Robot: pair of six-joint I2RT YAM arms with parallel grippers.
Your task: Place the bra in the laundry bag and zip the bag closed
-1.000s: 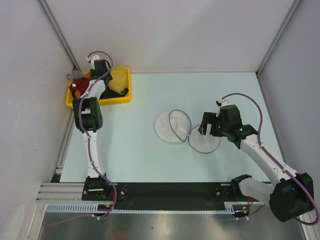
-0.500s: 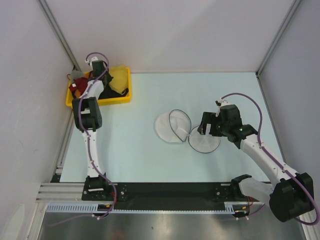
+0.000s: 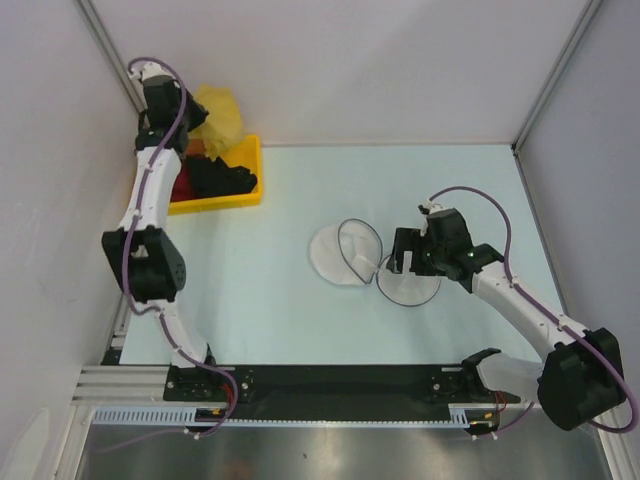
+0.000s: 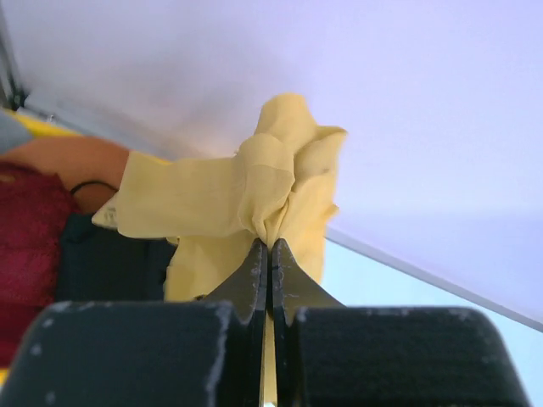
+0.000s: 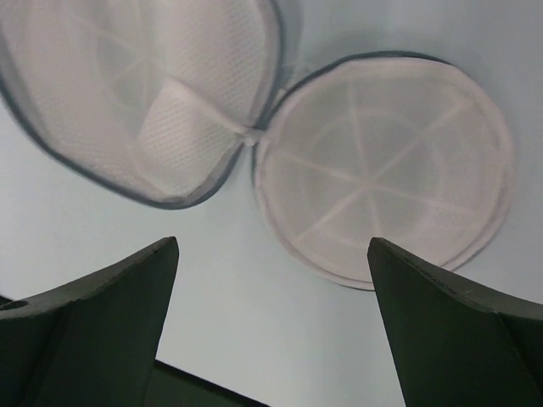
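Bra (image 3: pixel 218 112) of soft yellow cloth hangs bunched in my left jaws, which are clenched tight on a fold of it. My left arm reaches up into the far left corner, beside the wall, so the bra is in the air above the far edge of the yellow bin (image 3: pixel 225 203). From the left wrist camera, the bra (image 4: pixel 254 186) fans out above the pinched jaw tips, with a pale wall behind it. Below and to the left of it in that view lie a red garment (image 4: pixel 30 246) and a dark garment (image 4: pixel 110 263). From above, both sit in the bin, the dark garment (image 3: pixel 222 177) on the right and the red garment (image 3: pixel 182 187) on the left.

Well apart from the bin, near the middle of the pale blue bench (image 3: pixel 300 310), the laundry bag (image 3: pixel 345 255) lies open. Its two round white mesh halves, each with a dark rim, are spread side by side and joined at one small point.

My right jaws are released and spread wide, hovering over the right half. In the right wrist view, the laundry bag (image 5: pixel 382 161) fills the upper part, with my dark fingers (image 5: pixel 102 331) at the lower corners, not touching it.
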